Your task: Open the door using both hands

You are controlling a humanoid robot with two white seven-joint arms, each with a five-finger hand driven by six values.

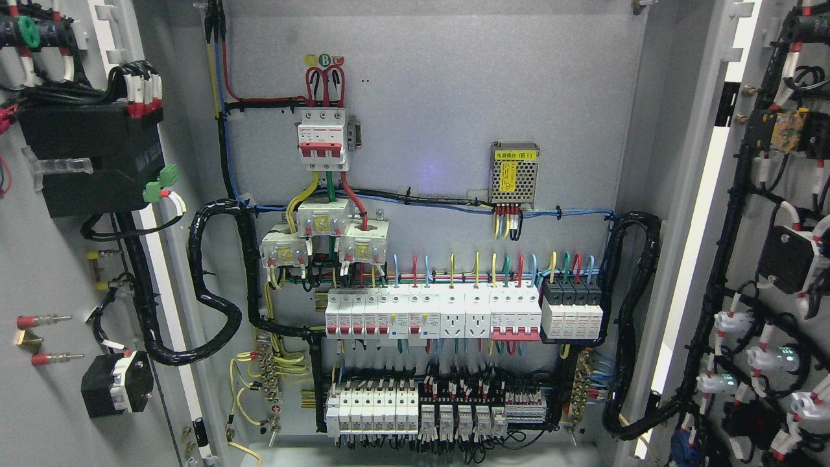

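Both doors of the electrical cabinet stand swung wide, so the head view looks straight onto the grey back panel. The left door fills the left edge of the picture, its inner face turned inward and carrying a black box with red-and-white wire ends, a green connector and a smaller black component lower down. The right door fills the right edge, its inner face crowded with black cable bundles and a column of white indicator-lamp backs.

On the back panel, a red-handled main breaker sits at upper left under looped red wires. Below it are three white current transformers. A perforated metal power supply with a yellow label is mounted to the right. A row of small breakers and sockets runs across the middle, ending at a black-topped block. A second row of breakers and relays lies near the bottom. Thick black corrugated conduit loops from each door into the cabinet.

Neither robot hand nor arm shows anywhere, so the state of the fingers cannot be told.
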